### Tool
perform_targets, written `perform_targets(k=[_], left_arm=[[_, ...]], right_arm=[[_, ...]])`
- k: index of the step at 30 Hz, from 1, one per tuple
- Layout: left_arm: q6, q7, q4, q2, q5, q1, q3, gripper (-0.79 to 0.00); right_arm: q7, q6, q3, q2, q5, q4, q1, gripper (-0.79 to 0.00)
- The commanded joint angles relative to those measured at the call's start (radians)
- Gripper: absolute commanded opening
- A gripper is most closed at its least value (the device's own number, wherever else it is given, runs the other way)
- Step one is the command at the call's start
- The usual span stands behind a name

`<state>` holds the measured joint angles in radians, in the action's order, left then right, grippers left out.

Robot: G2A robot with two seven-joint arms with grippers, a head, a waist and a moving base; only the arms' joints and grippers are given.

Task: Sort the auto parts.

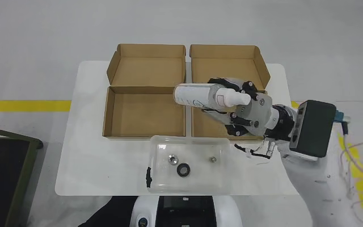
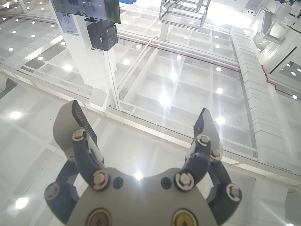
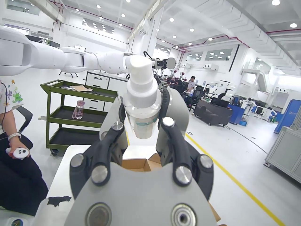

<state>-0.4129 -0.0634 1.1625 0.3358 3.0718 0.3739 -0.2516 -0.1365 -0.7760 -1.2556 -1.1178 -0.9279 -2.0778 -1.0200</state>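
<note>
My right gripper is shut on a clear spray bottle with a white pump cap, holding it sideways above the two cardboard boxes. In the right wrist view the bottle sits clamped between both fingers, cap toward the camera. A clear plastic tray near the table's front holds a metal nut, a black ring and a small bolt. My left gripper points up at the ceiling, open with nothing between its fingers.
Two open cardboard boxes stand side by side behind the tray, the left box bare inside, the right box partly covered by the bottle and arm. White table has free room at its left side.
</note>
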Motion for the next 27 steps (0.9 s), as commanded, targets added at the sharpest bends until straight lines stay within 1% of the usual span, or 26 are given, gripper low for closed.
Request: perform_targets(k=[1, 8, 17, 22, 27], left_arm=[[0.000, 0.000, 0.000, 0.000, 0.000, 0.000, 0.000, 0.000], [0.000, 0.000, 0.000, 0.000, 0.000, 0.000, 0.000, 0.000], [0.000, 0.000, 0.000, 0.000, 0.000, 0.000, 0.000, 0.000], [0.000, 0.000, 0.000, 0.000, 0.000, 0.000, 0.000, 0.000], [0.000, 0.000, 0.000, 0.000, 0.000, 0.000, 0.000, 0.000]], right_arm=[[-0.017, 0.016, 0.005, -0.002, -0.024, -0.013, -0.013, -0.785], [-0.049, 0.049, -0.001, -0.005, -0.048, -0.055, -0.053, -0.785], [-0.047, -0.004, -0.054, 0.002, -0.041, -0.041, -0.105, -0.785], [0.018, 0.003, -0.052, 0.005, -0.024, -0.044, -0.139, -0.785], [0.078, 0.023, -0.051, 0.009, -0.048, -0.067, -0.212, -0.785]])
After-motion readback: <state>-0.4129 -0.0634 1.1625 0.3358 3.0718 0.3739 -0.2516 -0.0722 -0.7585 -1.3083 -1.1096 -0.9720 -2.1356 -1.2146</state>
